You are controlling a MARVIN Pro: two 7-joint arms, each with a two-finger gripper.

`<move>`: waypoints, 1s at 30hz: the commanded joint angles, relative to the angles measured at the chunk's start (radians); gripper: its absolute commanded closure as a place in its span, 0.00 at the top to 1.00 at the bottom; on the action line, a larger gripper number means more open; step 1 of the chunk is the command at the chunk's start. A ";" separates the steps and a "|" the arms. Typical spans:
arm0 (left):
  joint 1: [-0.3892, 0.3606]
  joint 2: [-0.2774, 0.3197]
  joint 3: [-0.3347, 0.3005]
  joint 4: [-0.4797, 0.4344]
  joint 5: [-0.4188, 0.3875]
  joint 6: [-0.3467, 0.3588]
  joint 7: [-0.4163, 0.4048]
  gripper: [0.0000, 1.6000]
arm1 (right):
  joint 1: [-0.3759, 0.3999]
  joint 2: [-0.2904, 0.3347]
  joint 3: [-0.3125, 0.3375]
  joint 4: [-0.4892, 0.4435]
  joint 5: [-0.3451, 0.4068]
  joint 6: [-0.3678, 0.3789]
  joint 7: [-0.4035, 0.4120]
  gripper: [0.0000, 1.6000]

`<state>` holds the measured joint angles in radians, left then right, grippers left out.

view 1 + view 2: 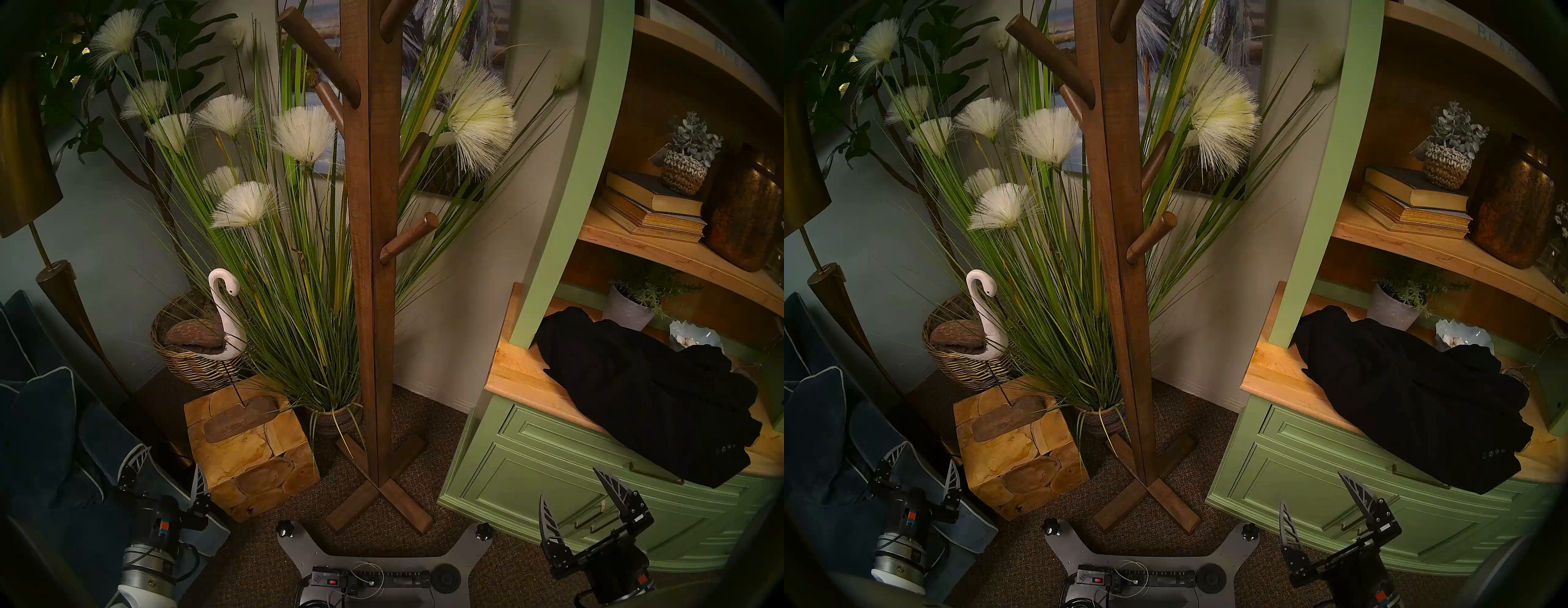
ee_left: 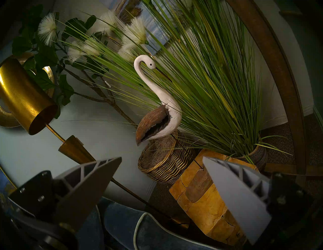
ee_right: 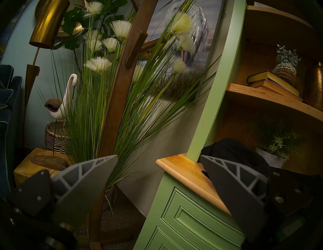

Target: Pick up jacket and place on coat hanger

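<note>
jacket [image 1: 653, 390] lies on the counter [image 1: 515, 373], just beyond the spread, empty right gripper [image 1: 572, 488].

Head pair high, downward; 2 wrist views low, forward, sharing coat hanger [image 1: 369, 254].

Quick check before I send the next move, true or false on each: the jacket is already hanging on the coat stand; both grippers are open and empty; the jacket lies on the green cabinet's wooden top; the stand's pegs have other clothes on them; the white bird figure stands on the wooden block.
1. The jacket hangs on the coat stand. False: it lies apart from it, unhung.
2. The left gripper and right gripper are open and empty. True.
3. The jacket lies on the green cabinet's wooden top. True.
4. The pegs carry other clothes. False: every peg in view is bare.
5. The white bird figure stands on the wooden block. True, on a thin rod.
</note>
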<state>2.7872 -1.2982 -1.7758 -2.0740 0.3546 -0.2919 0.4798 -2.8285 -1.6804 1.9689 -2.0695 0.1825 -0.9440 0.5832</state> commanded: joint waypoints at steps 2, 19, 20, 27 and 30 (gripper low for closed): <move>0.001 0.000 -0.001 -0.019 0.000 -0.002 0.001 1.00 | 0.001 0.000 -0.001 -0.019 0.000 -0.002 0.000 1.00; -0.001 0.000 -0.001 -0.017 0.001 -0.003 0.002 1.00 | 0.074 -0.019 0.055 -0.043 -0.044 -0.016 -0.030 1.00; -0.001 0.000 -0.001 -0.017 0.001 -0.003 0.002 1.00 | 0.081 -0.014 0.066 -0.046 -0.056 -0.016 -0.028 1.00; -0.004 0.000 0.000 -0.013 0.001 -0.004 0.002 1.00 | 0.134 0.002 0.217 -0.119 -0.174 -0.016 -0.043 1.00; -0.005 0.000 0.000 -0.012 0.001 -0.004 0.002 1.00 | 0.158 0.016 0.262 -0.150 -0.202 -0.016 -0.077 1.00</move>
<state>2.7837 -1.2986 -1.7748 -2.0679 0.3547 -0.2916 0.4792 -2.7479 -1.6918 2.1044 -2.1309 0.0335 -0.9436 0.5595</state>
